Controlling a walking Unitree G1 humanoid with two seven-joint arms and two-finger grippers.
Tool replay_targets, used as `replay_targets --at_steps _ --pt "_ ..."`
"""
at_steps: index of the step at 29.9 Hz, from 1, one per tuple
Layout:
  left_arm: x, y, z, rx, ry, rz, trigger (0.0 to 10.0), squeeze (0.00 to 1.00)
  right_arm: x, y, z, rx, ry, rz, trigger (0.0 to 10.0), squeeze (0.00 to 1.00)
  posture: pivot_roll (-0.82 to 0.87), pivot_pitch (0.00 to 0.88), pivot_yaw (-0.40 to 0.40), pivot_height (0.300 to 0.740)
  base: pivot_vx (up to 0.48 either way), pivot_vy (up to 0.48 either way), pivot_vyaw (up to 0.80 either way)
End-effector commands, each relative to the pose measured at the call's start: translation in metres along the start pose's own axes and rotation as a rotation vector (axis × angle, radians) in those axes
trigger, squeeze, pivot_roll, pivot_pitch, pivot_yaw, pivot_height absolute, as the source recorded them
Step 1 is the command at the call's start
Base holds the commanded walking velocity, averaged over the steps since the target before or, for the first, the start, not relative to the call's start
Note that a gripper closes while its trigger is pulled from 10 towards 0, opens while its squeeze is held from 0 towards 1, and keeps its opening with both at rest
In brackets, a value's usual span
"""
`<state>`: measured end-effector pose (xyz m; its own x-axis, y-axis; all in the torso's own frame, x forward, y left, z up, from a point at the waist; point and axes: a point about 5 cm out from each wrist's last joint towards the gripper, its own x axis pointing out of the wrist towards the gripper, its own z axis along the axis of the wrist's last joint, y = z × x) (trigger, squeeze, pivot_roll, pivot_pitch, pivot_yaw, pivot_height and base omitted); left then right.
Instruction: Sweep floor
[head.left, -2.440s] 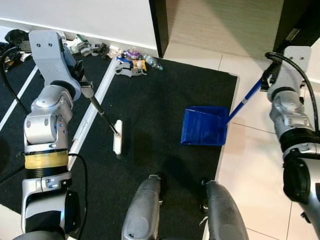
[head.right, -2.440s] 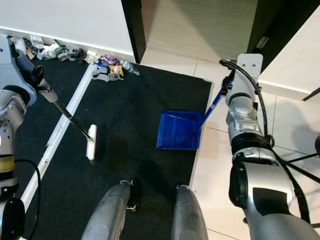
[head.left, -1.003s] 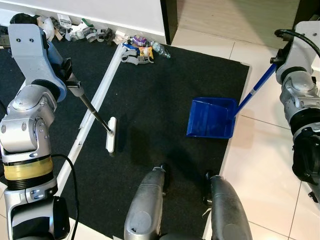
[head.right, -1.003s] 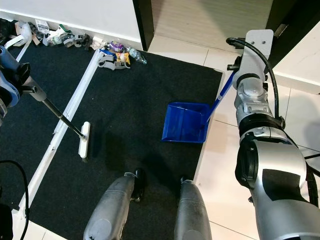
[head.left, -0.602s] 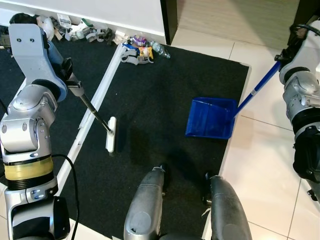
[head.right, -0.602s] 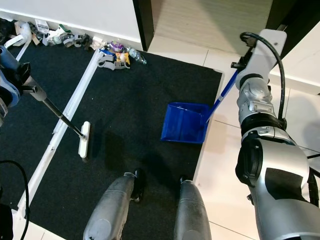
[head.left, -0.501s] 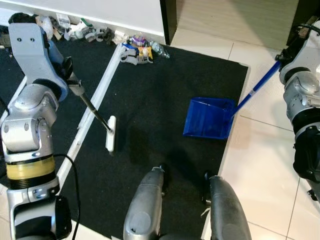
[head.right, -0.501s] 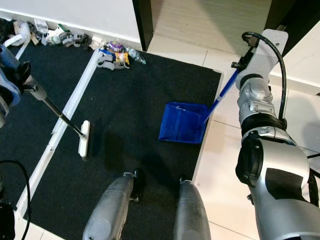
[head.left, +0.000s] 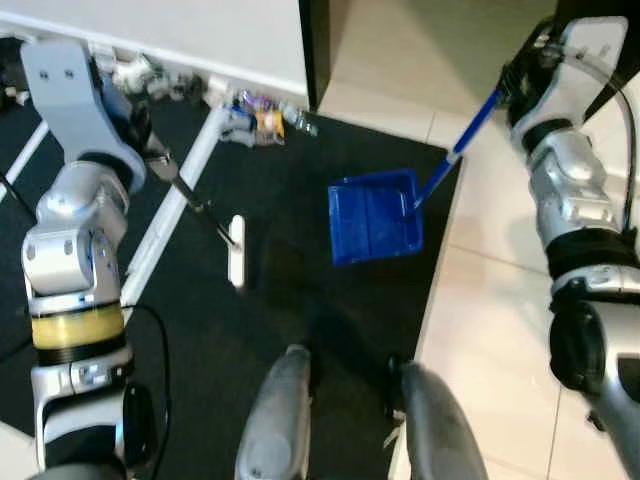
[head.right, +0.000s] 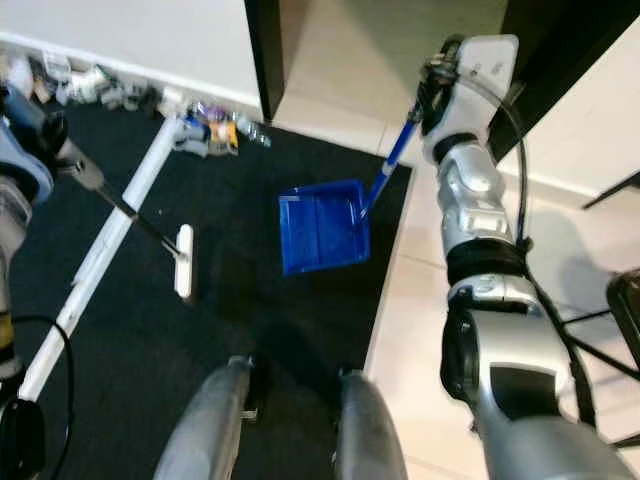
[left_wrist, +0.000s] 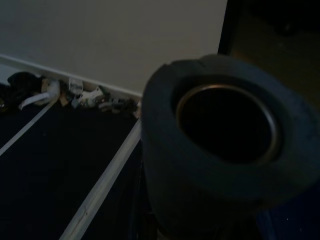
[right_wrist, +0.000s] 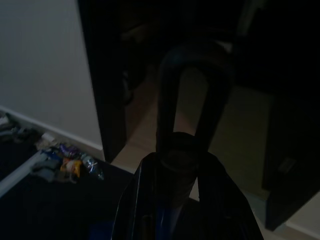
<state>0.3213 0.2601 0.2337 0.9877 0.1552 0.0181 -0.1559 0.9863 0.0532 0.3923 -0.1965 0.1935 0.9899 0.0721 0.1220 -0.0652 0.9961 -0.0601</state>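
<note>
While the robot stands on the black mat (head.left: 330, 300), the left eye view shows the blue dustpan (head.left: 374, 216) lying on this mat near its right edge, with the blue handle (head.left: 462, 143) rising to the right gripper (head.left: 517, 82). The broom head (head.left: 236, 265) rests on the mat, its dark stick going up to the left gripper (head.left: 150, 150). Small rubbish (head.left: 262, 114) lies along the white wall, and a white strip (head.left: 178, 205) crosses the mat.

In the right eye view, a dark door frame (head.right: 262, 55) stands behind the rubbish.

The left wrist view shows the stick's round end (left_wrist: 225, 145) close up; whether those fingers are closed I cannot tell.

In the right wrist view, the fingers (right_wrist: 131, 200) are closed around the dustpan handle.
</note>
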Motion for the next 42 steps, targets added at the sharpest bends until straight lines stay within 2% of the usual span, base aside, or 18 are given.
replay_targets --at_steps 1,3,4,7,11,15,18,25,42 --pt "0.000 -0.002 0.005 -0.018 -0.053 -0.003 10.0 0.00 -0.006 0.006 -0.002 -0.018 -0.027 -0.027 10.0 0.00 0.03 0.086 0.029 0.740 0.000 0.000 0.00" --pt "-0.001 -0.005 0.004 -0.020 -0.052 -0.020 10.0 0.00 -0.008 0.009 -0.006 -0.016 -0.026 -0.037 10.0 0.00 0.03 0.086 0.029 0.740 0.000 0.000 0.00" --pt "-0.002 -0.013 0.000 -0.027 -0.045 -0.052 10.0 0.00 -0.011 0.013 -0.010 0.005 -0.029 -0.063 10.0 0.00 0.03 0.074 0.035 0.740 0.000 0.000 0.00" --pt "-0.003 -0.017 -0.004 -0.042 -0.034 -0.059 10.0 0.00 -0.014 0.015 -0.013 0.016 -0.028 -0.087 10.0 0.00 0.03 0.067 0.037 0.740 0.000 0.000 0.00" --pt "-0.002 -0.012 -0.013 -0.052 -0.023 0.000 10.0 0.00 -0.019 0.014 -0.013 0.017 -0.033 -0.114 10.0 0.00 0.02 0.058 0.042 0.740 0.000 0.000 0.00" --pt "-0.002 -0.012 -0.019 -0.007 -0.020 0.015 10.0 0.00 -0.021 0.012 -0.011 0.030 -0.037 -0.143 10.0 0.00 0.02 0.047 0.039 0.740 0.000 0.000 0.00" --pt "-0.002 -0.012 -0.022 -0.005 -0.020 0.022 10.0 0.00 -0.021 0.013 -0.011 0.043 -0.030 -0.157 10.0 0.00 0.03 0.039 0.035 0.740 0.000 0.000 0.00" --pt "0.000 -0.016 -0.026 0.000 -0.021 0.022 10.0 0.00 -0.021 0.021 -0.015 0.062 -0.012 -0.146 10.0 0.00 0.03 0.033 0.035 0.740 0.000 0.000 0.00" --pt "0.003 -0.015 -0.032 0.017 -0.004 0.057 10.0 0.00 -0.026 0.021 -0.019 0.069 0.003 -0.148 10.0 0.00 0.03 0.045 0.040 0.740 0.000 0.000 0.00"
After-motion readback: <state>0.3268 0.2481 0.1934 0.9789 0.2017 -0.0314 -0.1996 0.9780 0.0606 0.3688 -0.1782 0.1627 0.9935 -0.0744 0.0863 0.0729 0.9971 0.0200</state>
